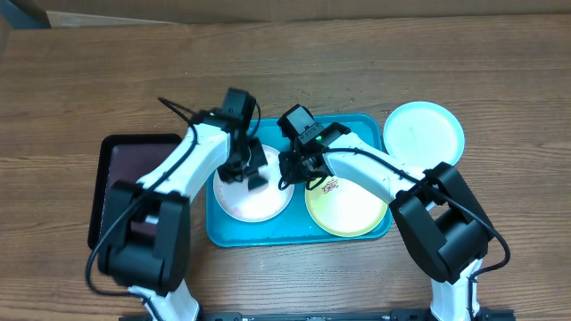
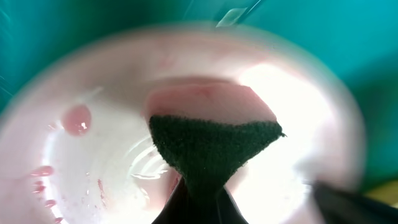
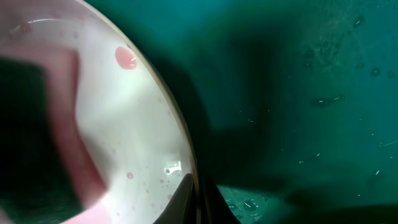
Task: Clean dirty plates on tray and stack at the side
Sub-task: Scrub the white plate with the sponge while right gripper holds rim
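Tray (image 1: pixel 223 234): turquoise, centre of the wooden table (image 1: pixel 500 80); holds two of the three plates side by side.
Dark tray (image 1: pixel 120 153): smaller, just left of the turquoise one, partly under the left arm.
Pale blue plate (image 1: pixel 424 134): off the tray, on the table by its far right corner; looks clean, likely the start of the stack.
Yellow-green plate (image 1: pixel 352 209): right half of the tray, red-brown marks near its left edge, untouched.
White plate (image 1: pixel 250 198): left half of the tray, wet, pink smears and droplets across the inside; left wrist view blurred.
Left gripper (image 1: pixel 248 168): over the white plate, jaws clamped on a dark green scrub pad (image 2: pixel 208 146) pressed to the plate surface.
Right gripper (image 1: pixel 293 168): at the white plate's right rim; wrist view shows the fingers (image 3: pixel 186 196) astride the edge, apparently pinching it to steady the plate.
Step in hand: scrubbing the white plate, by my reading; second of three.
Next move calls for: sweeping the pad over the remaining droplets near the rim while the right side holds firm, then lifting this plate onto the blue one.
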